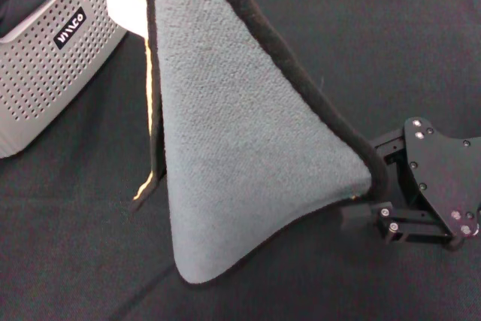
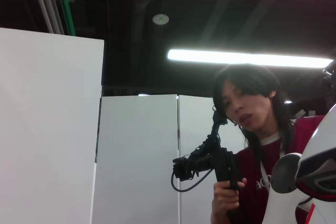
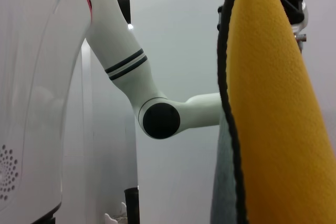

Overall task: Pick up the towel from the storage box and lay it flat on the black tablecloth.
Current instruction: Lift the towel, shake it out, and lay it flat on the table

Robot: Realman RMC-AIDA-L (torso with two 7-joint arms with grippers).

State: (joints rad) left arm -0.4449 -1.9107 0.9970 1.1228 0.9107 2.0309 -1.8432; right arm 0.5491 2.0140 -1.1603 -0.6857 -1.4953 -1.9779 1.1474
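above the black tablecloth (image 1: 421,50), the towel (image 1: 240,148) hangs limp (soft, light); right claw (image 1: 368,204) is closing on its bordered corner; left claw's grip unseen.

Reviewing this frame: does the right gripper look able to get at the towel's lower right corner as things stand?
Probably yes. In the head view the right gripper sits low over the black tablecloth, right at the hanging towel's right corner, with nothing between them. Whether its fingers already hold the hem cannot be made out.
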